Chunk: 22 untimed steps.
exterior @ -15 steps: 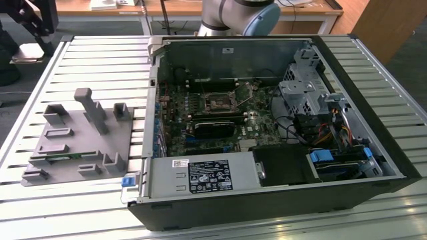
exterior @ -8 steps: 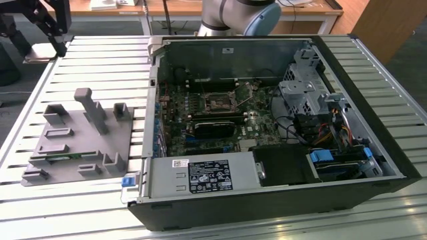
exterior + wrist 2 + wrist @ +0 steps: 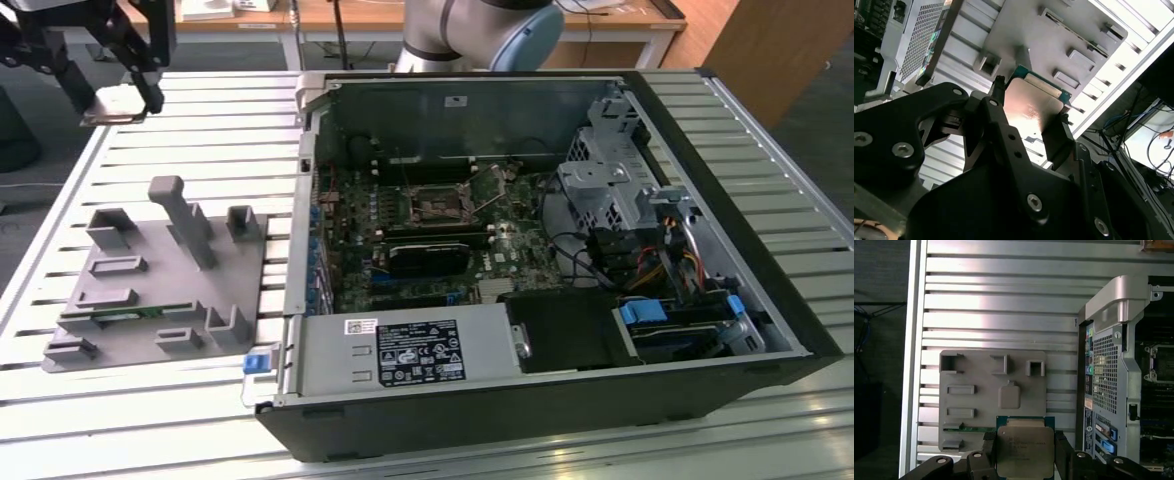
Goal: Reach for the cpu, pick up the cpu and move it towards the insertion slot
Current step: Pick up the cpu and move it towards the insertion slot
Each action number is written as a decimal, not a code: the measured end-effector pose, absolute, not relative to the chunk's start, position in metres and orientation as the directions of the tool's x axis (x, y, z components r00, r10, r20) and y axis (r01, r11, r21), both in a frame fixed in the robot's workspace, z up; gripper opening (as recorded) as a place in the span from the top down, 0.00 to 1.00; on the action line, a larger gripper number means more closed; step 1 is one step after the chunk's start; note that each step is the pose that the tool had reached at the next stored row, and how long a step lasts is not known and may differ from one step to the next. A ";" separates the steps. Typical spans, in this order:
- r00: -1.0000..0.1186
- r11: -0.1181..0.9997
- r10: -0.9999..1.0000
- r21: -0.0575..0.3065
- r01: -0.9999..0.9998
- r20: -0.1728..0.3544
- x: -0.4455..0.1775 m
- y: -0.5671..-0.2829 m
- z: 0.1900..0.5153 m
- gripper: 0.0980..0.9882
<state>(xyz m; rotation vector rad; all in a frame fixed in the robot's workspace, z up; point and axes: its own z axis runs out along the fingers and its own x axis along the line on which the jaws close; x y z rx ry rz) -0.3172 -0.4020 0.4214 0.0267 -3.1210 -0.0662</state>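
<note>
My gripper (image 3: 123, 98) hangs high over the slatted table at the exterior view's far left, shut on the cpu (image 3: 112, 105). In both wrist views the cpu (image 3: 1024, 447) (image 3: 1030, 106) is a silver square with a thin rim, pinched on two opposite edges by the black fingers (image 3: 988, 450) (image 3: 1058, 134). It is lifted clear above the grey fixture plate (image 3: 160, 290). The insertion slot (image 3: 438, 203), a silver frame around a dark centre, lies on the motherboard inside the open computer case (image 3: 747, 200), well to the exterior view's right of the gripper. Its edge (image 3: 1160, 362) shows in the first wrist view.
The grey fixture plate (image 3: 979, 395) carries raised holders and a thin green memory stick (image 3: 127, 316). The case's side wall (image 3: 310, 200) stands between gripper and motherboard. A black block (image 3: 427, 258), cables and drive cages (image 3: 614, 190) crowd the inside of the case.
</note>
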 end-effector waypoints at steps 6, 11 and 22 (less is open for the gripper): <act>-1.000 0.999 -0.018 0.042 -0.017 0.020 -0.299 -0.402 0.421 0.50; -1.000 0.999 -0.017 0.043 -0.017 0.019 -0.286 -0.402 0.421 0.50; -1.000 0.999 -0.018 0.043 -0.017 0.020 -0.249 -0.402 0.421 0.50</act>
